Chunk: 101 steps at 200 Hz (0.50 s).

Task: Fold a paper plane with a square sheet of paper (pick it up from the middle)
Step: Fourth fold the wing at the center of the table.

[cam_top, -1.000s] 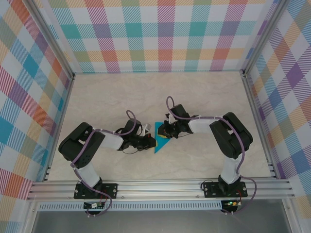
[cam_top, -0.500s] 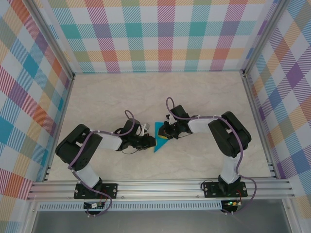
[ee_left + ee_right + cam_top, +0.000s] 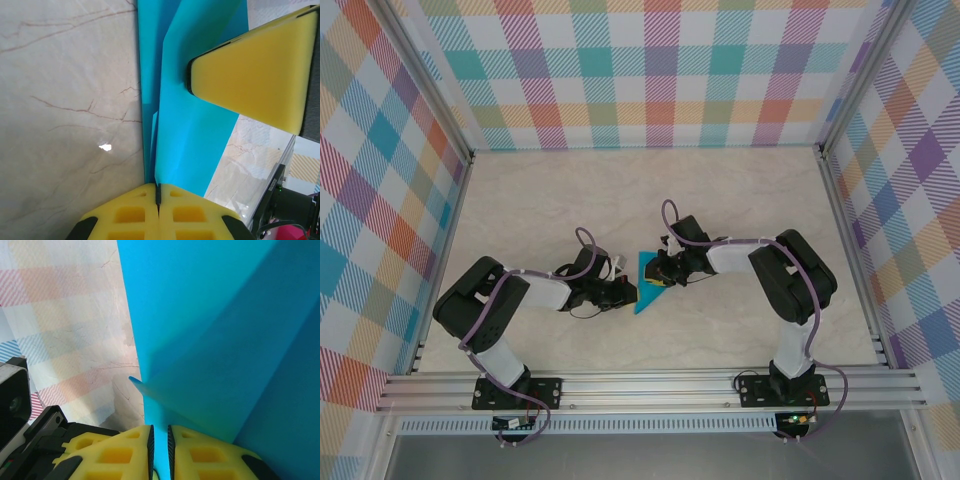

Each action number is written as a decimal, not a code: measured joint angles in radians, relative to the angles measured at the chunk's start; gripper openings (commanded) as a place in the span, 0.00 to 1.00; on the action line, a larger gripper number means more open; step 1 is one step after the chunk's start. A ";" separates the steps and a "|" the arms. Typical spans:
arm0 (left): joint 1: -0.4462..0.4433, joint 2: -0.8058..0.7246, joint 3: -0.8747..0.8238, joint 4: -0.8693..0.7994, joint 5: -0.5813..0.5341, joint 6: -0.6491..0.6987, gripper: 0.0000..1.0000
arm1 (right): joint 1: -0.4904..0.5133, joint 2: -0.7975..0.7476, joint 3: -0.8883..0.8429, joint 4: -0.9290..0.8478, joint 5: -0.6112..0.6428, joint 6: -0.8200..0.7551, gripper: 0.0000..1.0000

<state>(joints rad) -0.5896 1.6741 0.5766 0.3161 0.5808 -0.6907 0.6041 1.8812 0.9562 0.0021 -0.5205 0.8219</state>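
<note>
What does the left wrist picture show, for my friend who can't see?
The left gripper is shut on the edge of a folded teal-blue paper on a marble table. Another yellow foam finger reaches over the paper.

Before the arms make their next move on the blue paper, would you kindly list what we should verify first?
1. Left gripper grip on the paper plane: ok, its jaws are closed on the paper's near edge.
2. Right gripper grip: no, paper lies beneath its partly open fingers.
3. Grippers apart from each other: ok, the top view shows them on opposite sides of the paper.
4. Folded layers lined up: cannot tell; a small corner pokes out in the right wrist view.
5. Paper lying flat on the table: cannot tell from these angles.
</note>
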 measured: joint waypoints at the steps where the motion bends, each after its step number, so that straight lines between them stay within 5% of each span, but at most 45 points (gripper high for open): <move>1: 0.000 0.000 0.000 0.000 0.000 0.000 0.00 | 0.000 0.000 0.000 -0.001 0.000 0.000 0.18; 101: -0.061 -0.048 -0.048 0.050 -0.124 -0.054 0.00 | -0.015 -0.044 0.000 -0.050 0.030 -0.015 0.19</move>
<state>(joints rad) -0.6506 1.6264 0.5285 0.3660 0.4572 -0.7448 0.5888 1.8370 0.9562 -0.0483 -0.4908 0.8066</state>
